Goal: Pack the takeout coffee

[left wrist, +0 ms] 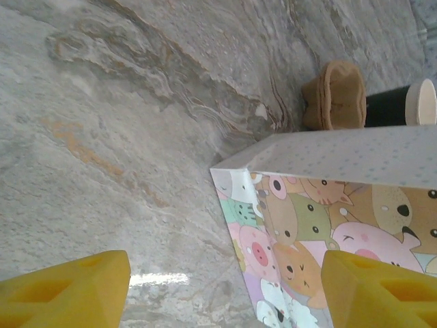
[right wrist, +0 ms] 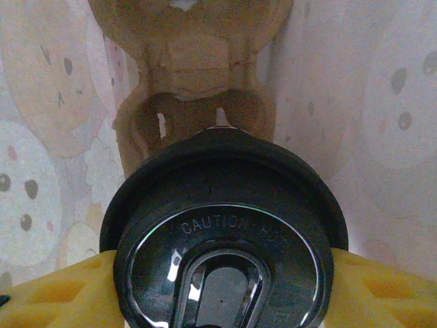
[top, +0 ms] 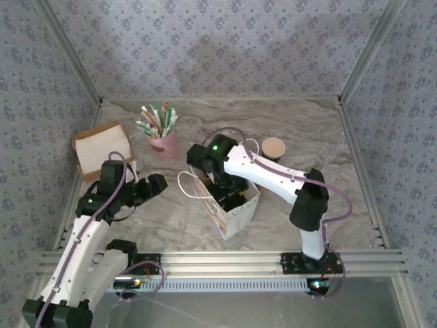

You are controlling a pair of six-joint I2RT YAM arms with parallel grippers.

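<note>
1. the takeout coffee [right wrist: 225,225] shows as a round black lid [right wrist: 225,171] of glossy plastic with a raised rim, embossed "caution hot" lettering and an oval sip recess. the cup wall beneath is hidden by the lid.
2. location: inside the gift bag [top: 239,212], above a brown cardboard insert [right wrist: 194,82] with cut-out holes lying at the bag's bottom.
3. orientation: upright, lid facing up at the right wrist camera, long axis running down the depth of the bag.
4. right gripper [right wrist: 222,301]: its yellow fingers [right wrist: 54,297] are pinched against the cup from both sides, tucked under the lid's rim.
5. left gripper [left wrist: 225,294]: yellow fingers spread wide, nothing between them, well above the table and near the bag's printed side.
6. bag material: thin paper, boxy, open at the top, printed with pastel cartoon animals outside. the print shows faintly through the inner walls.
7. surface: table [top: 328,150] with a marble pattern, grey-beige with brown veins and a glossy finish.
8. room: walls [top: 218,48] are papered in a blue-grey floral print, with metal framing at the corners.
9. also on the table: a pink cup of straws [top: 164,142], a dark-walled paper cup [top: 273,149] standing open behind the bag, and a brown box [top: 102,147] at the left rear.
</note>
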